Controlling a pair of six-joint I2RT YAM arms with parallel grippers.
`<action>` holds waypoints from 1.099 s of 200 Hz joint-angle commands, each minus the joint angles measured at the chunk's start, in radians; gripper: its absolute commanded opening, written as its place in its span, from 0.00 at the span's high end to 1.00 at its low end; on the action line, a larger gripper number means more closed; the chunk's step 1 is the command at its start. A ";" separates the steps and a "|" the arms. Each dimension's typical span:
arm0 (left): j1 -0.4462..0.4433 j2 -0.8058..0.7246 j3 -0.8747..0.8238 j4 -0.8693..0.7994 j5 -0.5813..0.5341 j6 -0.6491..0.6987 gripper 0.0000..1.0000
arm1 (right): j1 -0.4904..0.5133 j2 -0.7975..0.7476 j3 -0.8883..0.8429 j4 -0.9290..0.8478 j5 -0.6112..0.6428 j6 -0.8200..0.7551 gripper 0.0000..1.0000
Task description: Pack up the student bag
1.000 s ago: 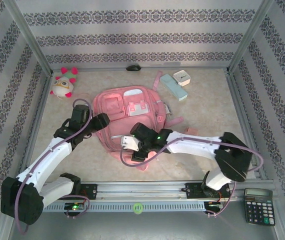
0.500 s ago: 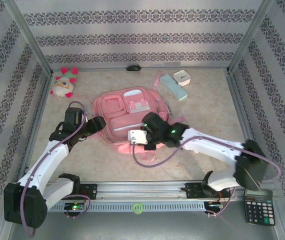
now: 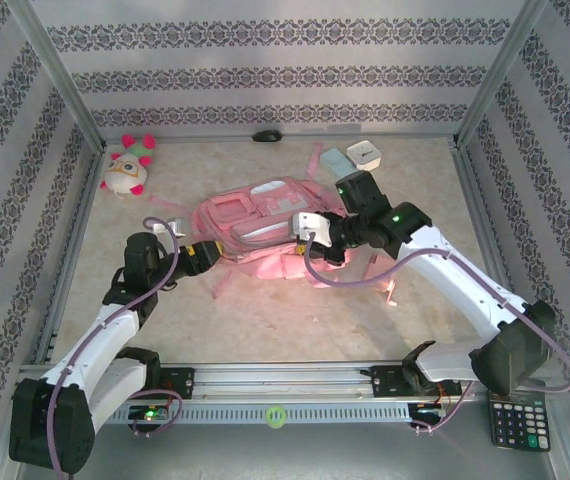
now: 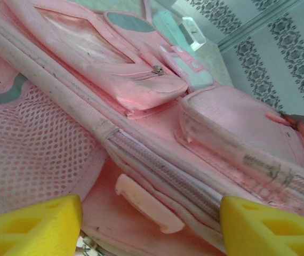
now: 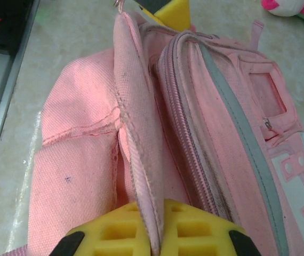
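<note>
**Top external view.** The student bag [image 3: 255,225] is tilted at the centre of the table [image 3: 435,190], its pockets facing up. My left gripper [image 3: 208,253] meets the bag's lower-left edge. My right gripper [image 3: 303,243] is on its right side, where the pink fabric is bunched. A plush toy [image 3: 128,166] sits in the upper left. A mint pencil case [image 3: 336,160] and a white box [image 3: 365,153] lie just above my right arm. A calculator [image 3: 517,411] rests in the lower-right corner.

**Left wrist view.** My left gripper [image 4: 152,229] has its yellow fingers [image 4: 34,224] wide apart at the bottom corners, holding nothing. The student bag [image 4: 141,90] fills the space between and beyond them, with mesh pocket at left and zip line running diagonally.

**Right wrist view.** My right gripper [image 5: 157,226] has its yellow fingers [image 5: 114,229] pressed together at bottom centre. They are clamped on a thin upright fold of the student bag [image 5: 216,117]. The plush toy [image 5: 293,9] shows in the upper-right corner.
</note>
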 commanded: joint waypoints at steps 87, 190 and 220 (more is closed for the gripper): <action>0.014 -0.189 -0.165 0.157 -0.118 -0.139 0.27 | -0.113 0.131 0.273 -0.168 -0.235 -0.100 1.00; 0.010 -0.118 -0.266 0.370 -0.026 0.043 0.41 | -0.167 0.152 0.336 -0.254 -0.282 -0.147 1.00; -0.002 -0.103 -0.245 0.290 0.014 0.167 0.37 | -0.167 0.162 0.347 -0.263 -0.284 -0.152 1.00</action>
